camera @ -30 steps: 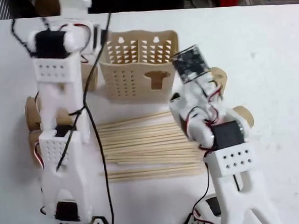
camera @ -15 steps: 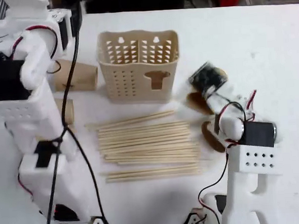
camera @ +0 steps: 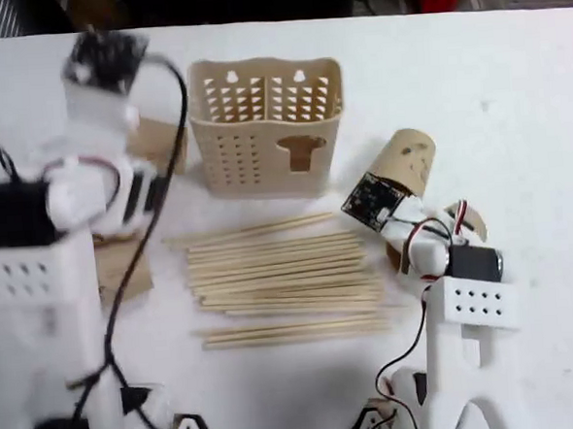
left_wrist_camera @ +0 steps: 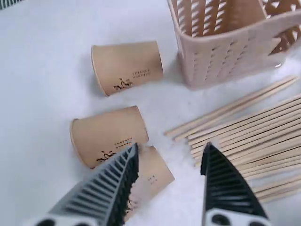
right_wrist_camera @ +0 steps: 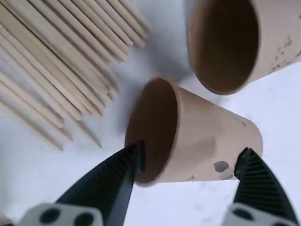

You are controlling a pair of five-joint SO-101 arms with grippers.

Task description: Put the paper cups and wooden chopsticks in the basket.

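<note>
A white table (camera: 512, 84) fills my overhead view. My left arm (camera: 38, 288) takes up the left side of the frame, and my right arm (camera: 463, 311) rises from the lower right.

A beige perforated basket (camera: 267, 128) stands upright at upper centre. Just below it, the wooden chopsticks (camera: 281, 278) lie loose in a flat row on the table at the centre of the frame, outside the basket.

The paper cups all lie on their sides on the table. In my left wrist view there are three. The first cup (left_wrist_camera: 126, 67) is beside the basket, and the second cup (left_wrist_camera: 107, 134) is nearer the gripper. The third cup (left_wrist_camera: 153, 176) is partly under one finger. The left gripper (left_wrist_camera: 170, 150) is spread wide and holds nothing, with part of the third cup between its tips.

In my right wrist view the right gripper (right_wrist_camera: 190, 155) is also wide apart and straddles a tipped cup (right_wrist_camera: 197, 141). One fingertip is at the cup's open rim and the other is beside its base. It has not closed on the cup. Another cup (right_wrist_camera: 235, 42) lies just beyond, mouth towards the camera.
</note>
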